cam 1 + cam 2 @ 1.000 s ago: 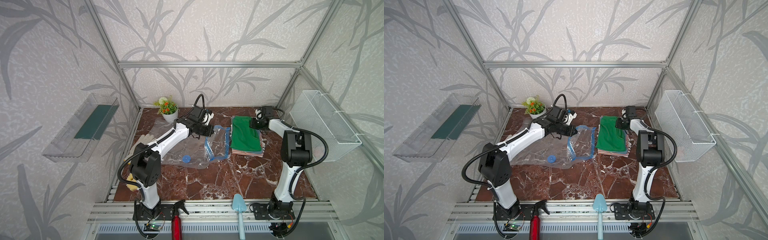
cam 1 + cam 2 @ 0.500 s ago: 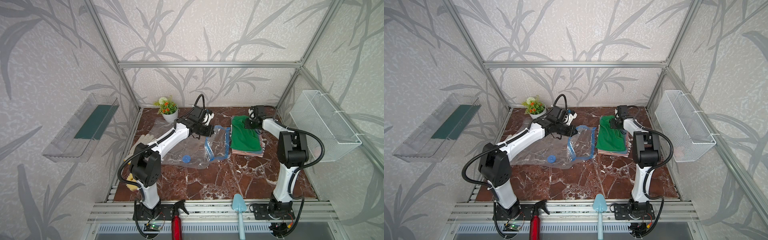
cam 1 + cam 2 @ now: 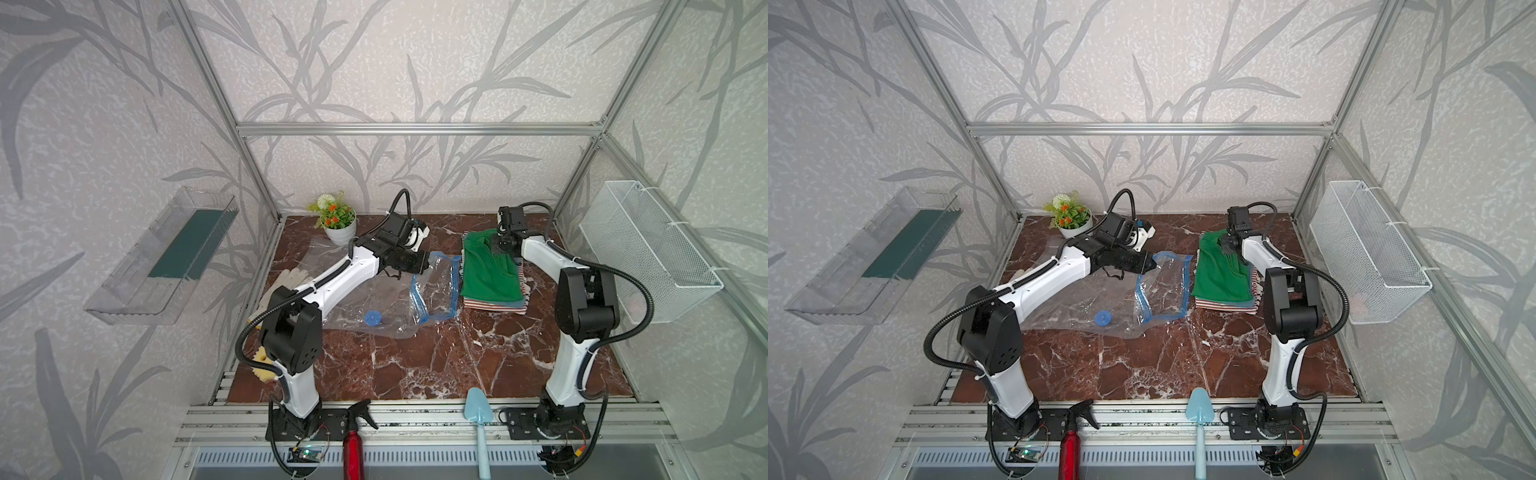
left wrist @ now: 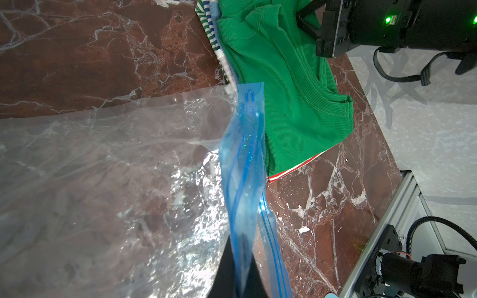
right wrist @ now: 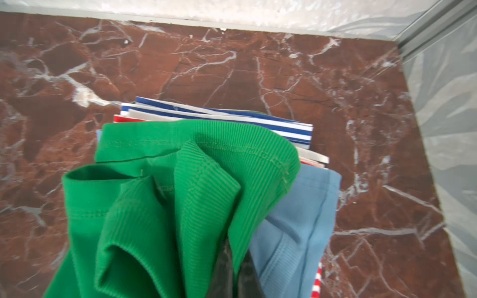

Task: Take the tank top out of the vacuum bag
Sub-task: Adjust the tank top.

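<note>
Currently the right pincer (image 5: pixel 232 271) is clamped together on a gathered fold of the green tank top (image 5: pixel 180 193); the ribbed fabric bunches up into its fingers in the right wrist view. In both top views this pincer (image 3: pixel 500 245) sits at the far end of the garment (image 3: pixel 1221 278). The tank top lies spread on top of a stack of folded clothes (image 3: pixel 494 305), fully outside the vacuum bag (image 3: pixel 374 291) and just beside its open end.

The left pincer (image 4: pixel 238 283) is closed on the blue zip strip (image 4: pixel 245 154) of the bag and holds that edge raised off the tabletop (image 3: pixel 415 357). The rest of the clear plastic lies flat and crinkled under the left arm, with the round blue valve (image 3: pixel 372 318) facing up. No clothing shows through the plastic; the bag appears empty.

Step in hand, as judged: extraction is complete, and the garment is being set down on the stack. The task appears close to its end.

Next move, requirements:
1. Open the right pincer and lift it straight off, so that the fabric is not dragged off the stack.
2. Check that no fold is caught on a finger before the arm draws away.
3. Open the left pincer and let the zip strip drop clear of the stack edge, which it almost touches.
</note>
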Controlling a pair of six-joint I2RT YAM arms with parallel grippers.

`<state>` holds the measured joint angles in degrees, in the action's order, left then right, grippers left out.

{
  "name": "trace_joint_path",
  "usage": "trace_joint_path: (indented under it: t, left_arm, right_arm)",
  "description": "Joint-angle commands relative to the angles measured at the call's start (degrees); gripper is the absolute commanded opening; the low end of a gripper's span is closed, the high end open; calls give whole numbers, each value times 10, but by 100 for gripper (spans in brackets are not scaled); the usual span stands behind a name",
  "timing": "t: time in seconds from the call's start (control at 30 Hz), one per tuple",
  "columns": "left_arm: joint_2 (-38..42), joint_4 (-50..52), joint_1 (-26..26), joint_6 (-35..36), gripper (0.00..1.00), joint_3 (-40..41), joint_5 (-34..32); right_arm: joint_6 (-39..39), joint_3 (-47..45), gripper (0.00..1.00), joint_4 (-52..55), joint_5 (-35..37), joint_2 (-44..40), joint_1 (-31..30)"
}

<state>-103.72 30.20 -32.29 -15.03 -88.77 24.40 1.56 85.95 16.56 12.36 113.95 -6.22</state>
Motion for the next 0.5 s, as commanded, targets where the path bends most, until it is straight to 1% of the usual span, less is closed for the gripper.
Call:
trace_joint_path:
  t: [0.0,0.07,0.1,0.17,0.2,0.23,0.27,0.37,0.47]
  left_arm:
    - [-10,14,-4,11,0,-18,-1]
    - [-11,14,-3,10,0,-18,-1]
    - [-12,14,-4,11,0,-18,-1]
    - [-13,15,-4,10,0,-18,-1]
    - [-13,15,-3,10,0,-18,-1]
    - [-13,15,-3,11,0,-19,-1]
    - [-12,14,-3,10,0,-19,-1]
    - [-10,15,-4,11,0,-19,-1]
    - [-9,15,-4,11,0,-19,-1]
  right_arm:
    - [-24,3,0,-34,48,-10,1]
    - [-27,-3,0,-53,63,-9,1]
    - [-25,-4,4,-59,78,-7,1]
    - [-17,5,12,-52,83,5,11]
    - [-7,14,23,-41,75,13,20]
    - [7,24,36,-28,65,20,32]
    - [19,30,41,-16,54,24,43]
    - [43,25,43,-6,25,19,73]
    - [38,-2,45,-10,34,-4,80]
